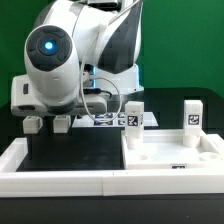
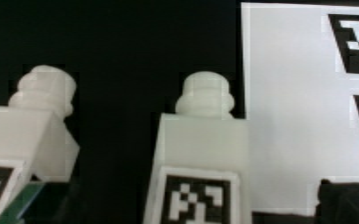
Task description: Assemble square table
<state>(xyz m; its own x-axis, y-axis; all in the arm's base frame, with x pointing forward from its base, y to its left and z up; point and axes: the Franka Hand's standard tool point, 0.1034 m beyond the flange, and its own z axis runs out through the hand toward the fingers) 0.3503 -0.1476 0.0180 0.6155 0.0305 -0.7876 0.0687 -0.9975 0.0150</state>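
Well, Panda arm (image 1: 70,55) fills the ext. view's left. Square slab (image 1: 172,152) lies flat at the ext. view's right, inside the rail (image 1: 60,182), w/ two legs (image 1: 134,118) upright by its far side. Marker board (image 2: 300,100) sits beside two more legs lying on the black surface (image 2: 123,40). Gripper (image 2: 190,208) hangs over them, fingers (image 2: 348,200) spread wide, gripping nothing.

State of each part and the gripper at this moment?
tabletop: lying flat.
upright legs: standing at the tabletop's far edge; cannot tell if screwed in.
lying legs: on the black surface, side by side, apart, not gripped.
gripper: open, holding nothing.
marker board: flat beside the lying legs.
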